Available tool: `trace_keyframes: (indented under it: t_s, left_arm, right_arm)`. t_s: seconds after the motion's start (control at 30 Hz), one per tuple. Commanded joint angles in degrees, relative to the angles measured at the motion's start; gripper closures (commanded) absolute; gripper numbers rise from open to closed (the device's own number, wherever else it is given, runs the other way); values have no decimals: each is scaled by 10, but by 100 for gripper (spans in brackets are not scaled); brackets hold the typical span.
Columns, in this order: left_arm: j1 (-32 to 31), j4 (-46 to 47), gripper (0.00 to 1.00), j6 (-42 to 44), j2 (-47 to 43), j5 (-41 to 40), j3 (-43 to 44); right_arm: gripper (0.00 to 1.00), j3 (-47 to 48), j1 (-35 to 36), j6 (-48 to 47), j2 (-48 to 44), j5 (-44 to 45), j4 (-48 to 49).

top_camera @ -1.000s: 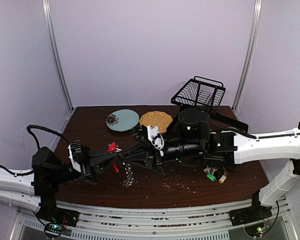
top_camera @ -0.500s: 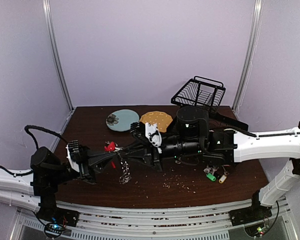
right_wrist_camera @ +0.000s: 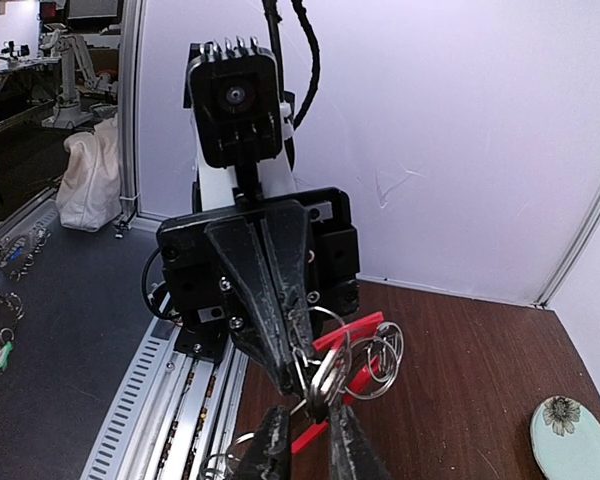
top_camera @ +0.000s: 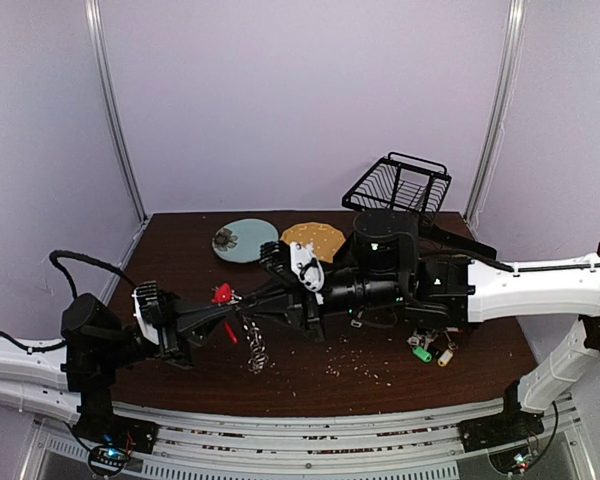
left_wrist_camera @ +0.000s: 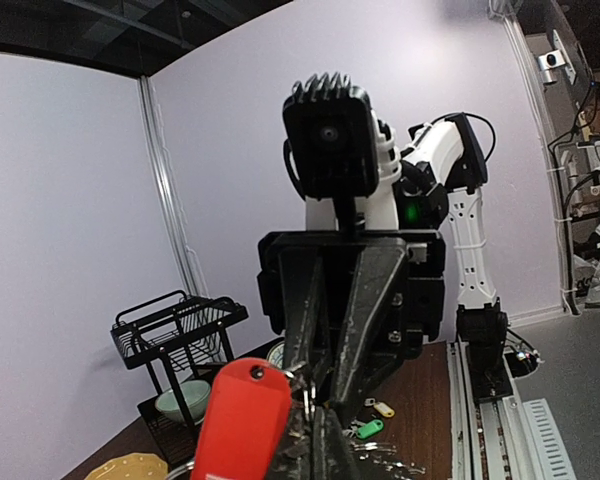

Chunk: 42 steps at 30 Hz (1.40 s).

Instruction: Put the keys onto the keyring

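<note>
Sagging lower again at frame centre, the keyring hangs from the clenched left hand while the right hand pinches a key, which could slip off.

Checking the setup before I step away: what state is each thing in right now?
left gripper: shut on the keyring
right gripper: nearly closed at the keyring; grip unclear
keyring: lifted, hanging between the grippers
red tag: raised at the fingertips
tagged bunch: lying on the table
wire basket: upright
</note>
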Motion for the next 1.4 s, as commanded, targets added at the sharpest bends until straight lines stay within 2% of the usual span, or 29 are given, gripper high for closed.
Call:
trace_keyframes:
  t_s: [0.0, 0.17, 0.33, 0.47, 0.6, 0.97, 1.37]
  left_arm:
    - [-3, 49, 100, -12, -12, -10, -6]
    - [-3, 72, 100, -28, -11, 0, -14]
    - [-3, 73, 100, -28, -6, -2, -18]
    - [-3, 90, 100, -30, -12, -8, -23]
    - [-3, 93, 100, -29, -9, -4, -22]
    - [-4, 83, 100, -26, -2, 13, -13]
    - [-4, 80, 100, -25, 5, 23, -9]
  right_arm:
    - [86, 1, -3, 4, -3, -2, 13]
    - [85, -18, -3, -3, -18, 37, 34]
    - [78, 1, -3, -16, -16, 27, 6]
    - [85, -11, -2, 1, -26, 0, 7]
    - [86, -11, -3, 20, -15, -65, 7]
    - [87, 3, -3, 46, 12, -54, 44]
    - [87, 20, -3, 34, 19, -24, 29]
